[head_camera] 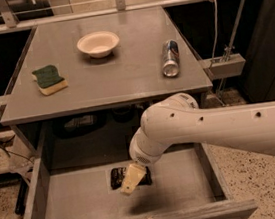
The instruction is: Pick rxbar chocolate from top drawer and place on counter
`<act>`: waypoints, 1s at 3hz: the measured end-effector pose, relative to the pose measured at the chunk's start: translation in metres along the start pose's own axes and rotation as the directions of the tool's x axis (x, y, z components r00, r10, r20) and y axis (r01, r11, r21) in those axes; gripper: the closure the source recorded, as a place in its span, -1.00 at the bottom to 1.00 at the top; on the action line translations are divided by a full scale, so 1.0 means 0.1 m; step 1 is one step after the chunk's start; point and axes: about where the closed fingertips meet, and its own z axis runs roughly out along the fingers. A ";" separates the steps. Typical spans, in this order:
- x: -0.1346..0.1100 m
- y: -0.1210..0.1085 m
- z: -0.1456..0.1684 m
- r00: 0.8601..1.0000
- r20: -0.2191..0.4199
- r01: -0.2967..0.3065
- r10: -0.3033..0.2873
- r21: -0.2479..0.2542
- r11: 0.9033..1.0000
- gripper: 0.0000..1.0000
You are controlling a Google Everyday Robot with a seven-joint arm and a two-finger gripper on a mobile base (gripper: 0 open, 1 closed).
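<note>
rxbar chocolate (117,177) flat mid top drawer (70,211) | gripper (131,179) over it, grip state untellable | should centre squarely across bar; counter (123,75) at 12 o'clock

What is covered or cropped

The gripper (133,178), low in the top drawer (38,182), covers the middle of the rxbar chocolate (117,178), whose lettering is too small to read. The white arm (221,130) runs off the right edge, and the bottom edge crops the drawer's front.
</note>
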 end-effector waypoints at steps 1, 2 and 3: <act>0.06 -0.03 0.12 1.000 0.007 -0.013 0.013 0.016 1.000 -1.00; 0.14 -0.04 0.23 1.000 0.015 -0.026 0.025 0.025 0.999 -1.00; 0.22 -0.03 0.36 0.999 0.025 -0.038 0.038 0.017 0.999 -1.00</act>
